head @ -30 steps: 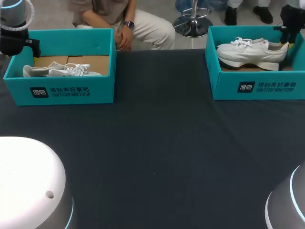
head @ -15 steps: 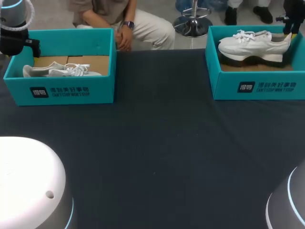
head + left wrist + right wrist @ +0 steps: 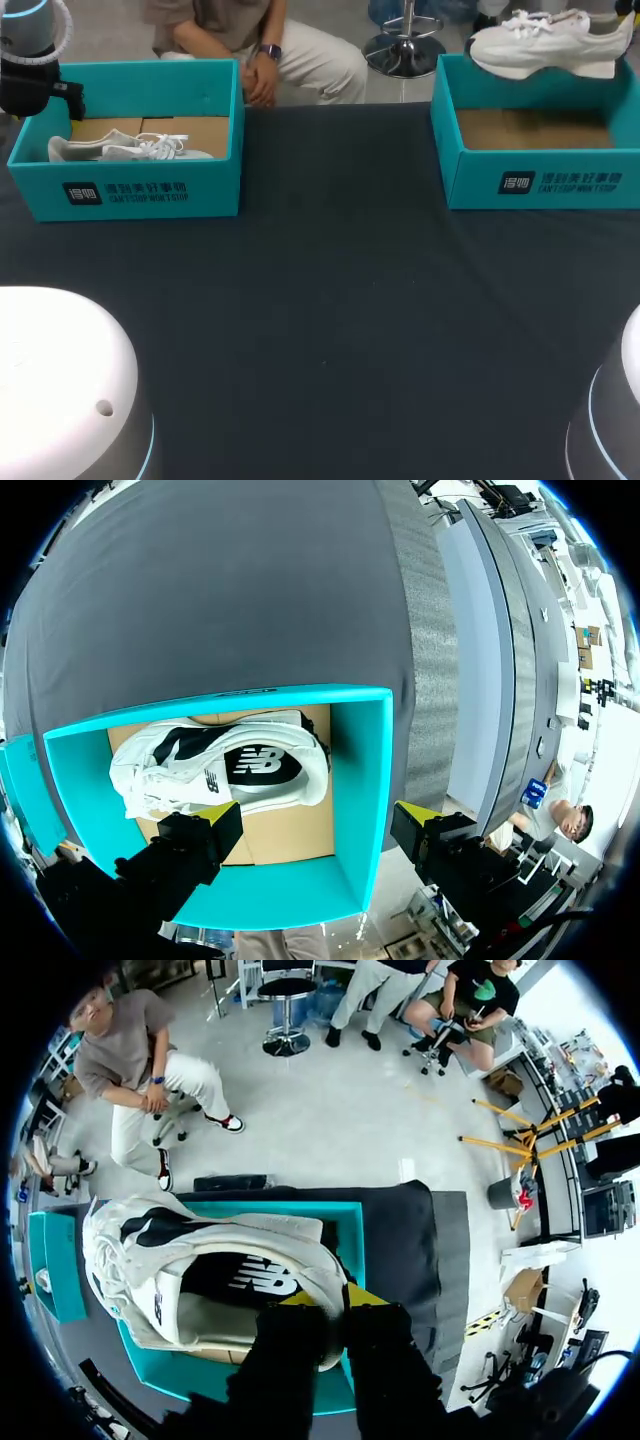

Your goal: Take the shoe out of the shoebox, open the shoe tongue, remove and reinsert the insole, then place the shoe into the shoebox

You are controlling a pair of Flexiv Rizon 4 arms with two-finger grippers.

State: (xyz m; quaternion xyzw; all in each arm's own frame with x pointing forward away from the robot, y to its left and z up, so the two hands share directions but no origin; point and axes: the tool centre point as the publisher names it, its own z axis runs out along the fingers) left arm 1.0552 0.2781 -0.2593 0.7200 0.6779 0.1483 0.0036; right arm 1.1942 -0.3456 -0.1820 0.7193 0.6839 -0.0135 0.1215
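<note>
A white shoe [image 3: 540, 42] hangs in the air above the right teal shoebox [image 3: 445, 150], whose cardboard floor is bare. In the right wrist view my right gripper [image 3: 335, 1305] is shut on the heel of that shoe [image 3: 200, 1270], with the box [image 3: 352, 1222] below it. A second white shoe [image 3: 130, 148] lies in the left teal shoebox [image 3: 125, 195]. My left arm [image 3: 30, 60] stands over that box's far left corner. In the left wrist view my left gripper [image 3: 320, 815] is open above the box [image 3: 365, 780], apart from the shoe [image 3: 220, 765] lying inside.
Dark cloth [image 3: 330, 300] covers the table between and in front of the two boxes. The white bases of my arms sit at the near left corner [image 3: 60, 380] and near right corner [image 3: 615, 420].
My right gripper has lifted the white shoe by its heel, up and out of the right box. The left arm and its shoe have not moved.
</note>
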